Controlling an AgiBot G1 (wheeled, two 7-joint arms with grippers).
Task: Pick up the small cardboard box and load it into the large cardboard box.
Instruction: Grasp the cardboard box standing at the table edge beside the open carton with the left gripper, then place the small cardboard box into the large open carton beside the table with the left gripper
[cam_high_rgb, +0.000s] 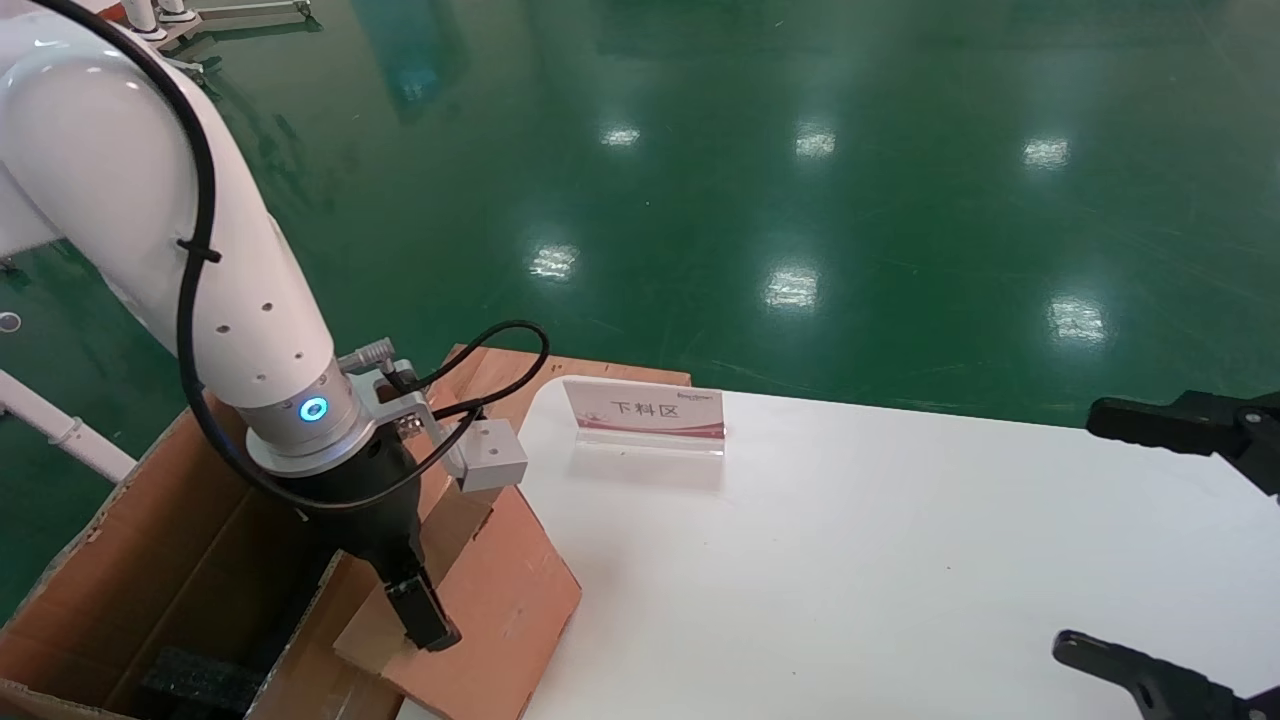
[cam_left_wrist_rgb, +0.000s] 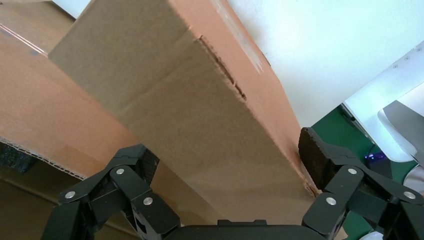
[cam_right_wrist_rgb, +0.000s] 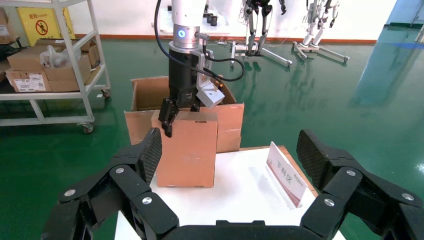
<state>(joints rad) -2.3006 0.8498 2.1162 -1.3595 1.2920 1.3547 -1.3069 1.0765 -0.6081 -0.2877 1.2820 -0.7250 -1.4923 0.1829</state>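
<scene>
I am straddling the small cardboard box (cam_high_rgb: 480, 590) across its top with the left gripper (cam_left_wrist_rgb: 227, 165), beside the large cardboard box (cam_high_rgb: 130, 560). It is looking light yet crushable, so holding near stiff edges seems wisest. The right gripper (cam_right_wrist_rgb: 230, 165) is idling, spread wide.

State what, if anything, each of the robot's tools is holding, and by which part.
The left tool is open and holds nothing, straddling the small cardboard box across its top, fingers on opposite sides. The right tool is open and holds nothing.

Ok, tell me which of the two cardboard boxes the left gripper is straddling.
The small cardboard box, standing at the table edge and straddled by the left gripper. The large cardboard box sits open behind it.
</scene>
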